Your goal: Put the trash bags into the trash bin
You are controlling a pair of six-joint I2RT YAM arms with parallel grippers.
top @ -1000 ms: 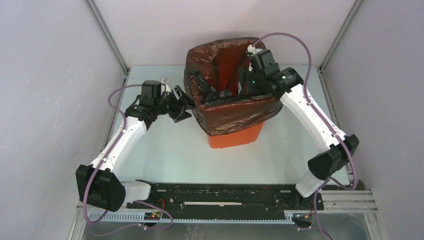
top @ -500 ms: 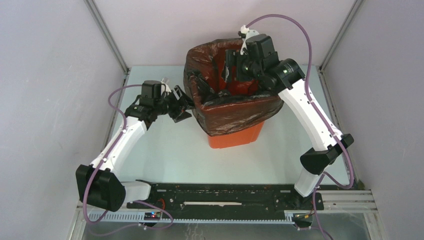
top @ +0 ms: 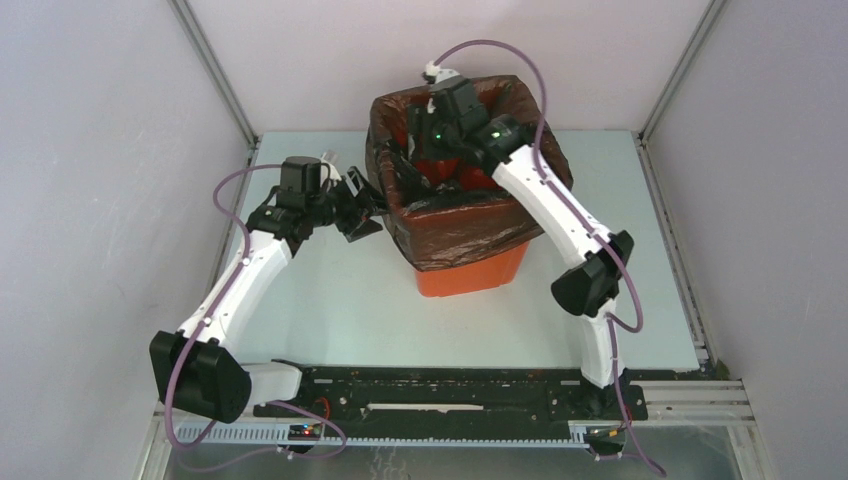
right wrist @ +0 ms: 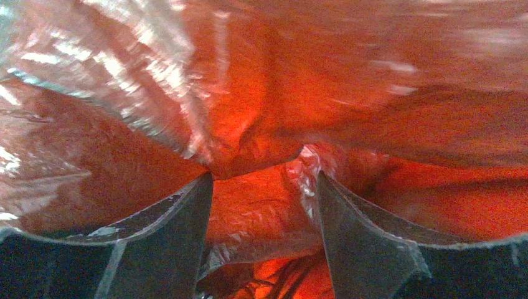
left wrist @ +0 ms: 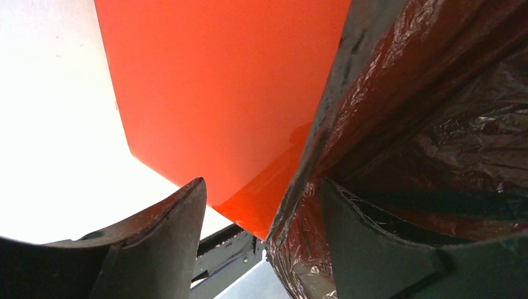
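Observation:
The orange trash bin (top: 472, 277) stands at the back middle of the table. The black trash bag (top: 470, 222) lines it, its top folded out over the rim. My left gripper (top: 368, 210) is open beside the bin's left side. In the left wrist view the bag's hanging edge (left wrist: 324, 143) and the bin wall (left wrist: 224, 93) lie between the open left gripper (left wrist: 261, 202). My right gripper (top: 420, 152) reaches down into the bin's mouth. In the right wrist view the right gripper (right wrist: 264, 190) is open, with wrinkled film (right wrist: 261, 212) between its fingers.
The pale table top (top: 330, 300) is enclosed by white walls and metal corner posts (top: 215, 75). A black rail (top: 450, 385) runs along the near edge between the arm bases. The right arm arches over the bin's front right rim.
My right arm has swung left from the bin's right rim and now points down into the bin's mouth. My left gripper has stayed by the bin's left side.

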